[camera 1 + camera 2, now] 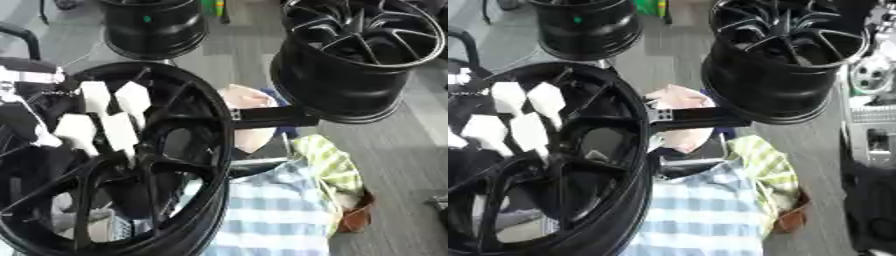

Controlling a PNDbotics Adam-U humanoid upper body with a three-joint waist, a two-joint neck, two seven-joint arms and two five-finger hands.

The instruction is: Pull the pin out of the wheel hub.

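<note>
A large black wheel hub (188,100) with spokes fills the left foreground and stands tilted toward me. My left hand (105,120), black with white pads, comes in from the left and reaches inside the rim, down toward the hub's centre (131,162). The hand's tip shows over the hub, but I cannot make out a pin or any hold on one. My right hand shows at the right edge of the right eye's view.
A second black wheel hub (350,65) stands at the upper right and a third (157,27) at the top. A black bar (271,117) runs between the hubs. A striped cloth (271,210) with a green checked cloth (328,165) is right beside the big hub. Grey floor (402,150) lies at right.
</note>
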